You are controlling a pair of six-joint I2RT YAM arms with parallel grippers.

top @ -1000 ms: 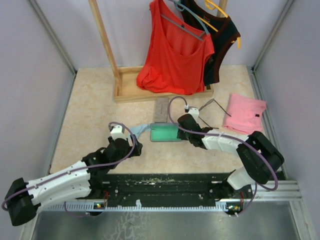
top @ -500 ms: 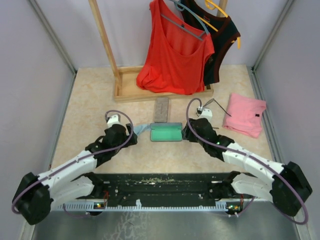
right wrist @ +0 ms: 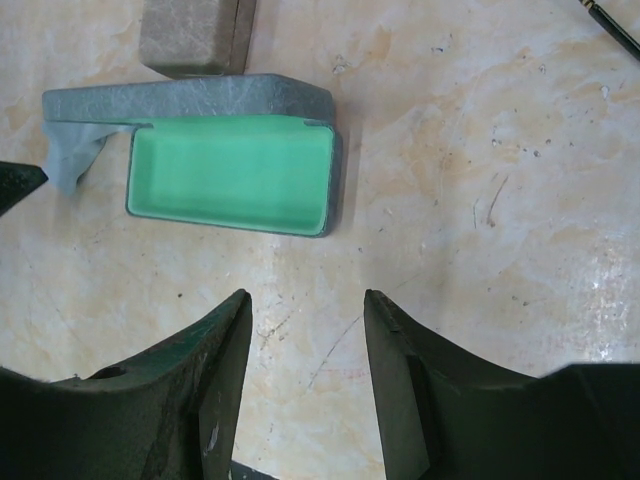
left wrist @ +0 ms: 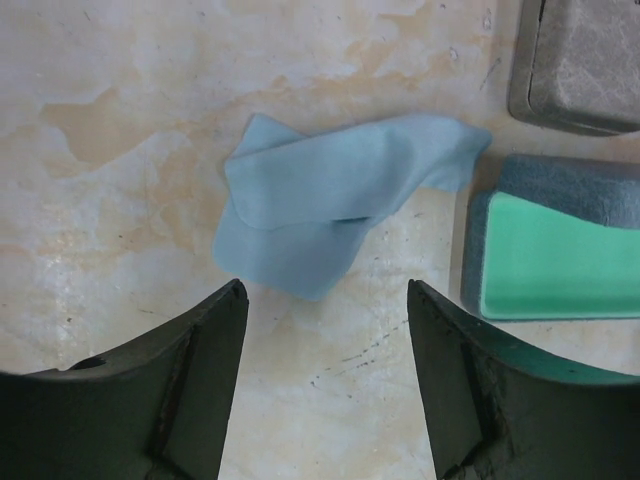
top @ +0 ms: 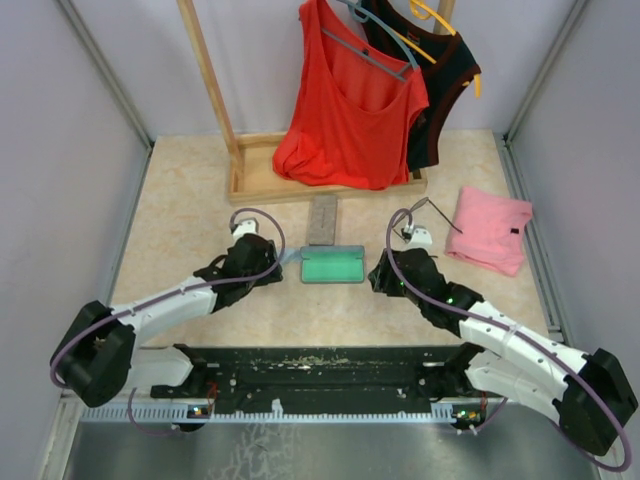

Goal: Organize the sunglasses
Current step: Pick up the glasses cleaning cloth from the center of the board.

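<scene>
One pair of sunglasses (top: 437, 212) lies as thin dark wire on the table beside the pink cloth; one of its slim arms (right wrist: 614, 24) crosses the top right corner of the right wrist view. The other pair is out of view. A grey case (top: 332, 266) lies open with an empty green lining (right wrist: 232, 172). My left gripper (top: 268, 264) is open and empty (left wrist: 325, 295), just short of a light blue cloth (left wrist: 330, 200). My right gripper (top: 383, 277) is open and empty (right wrist: 305, 298), near the open case's right end.
A closed grey case (top: 322, 218) lies behind the open one. A folded pink cloth (top: 489, 228) lies at the right. A wooden rack base (top: 252, 182) with red and black tops hanging over it stands at the back.
My left gripper has moved forward, up to the blue cloth. My right arm has swung out and its gripper has drawn back from the open case's right end.
</scene>
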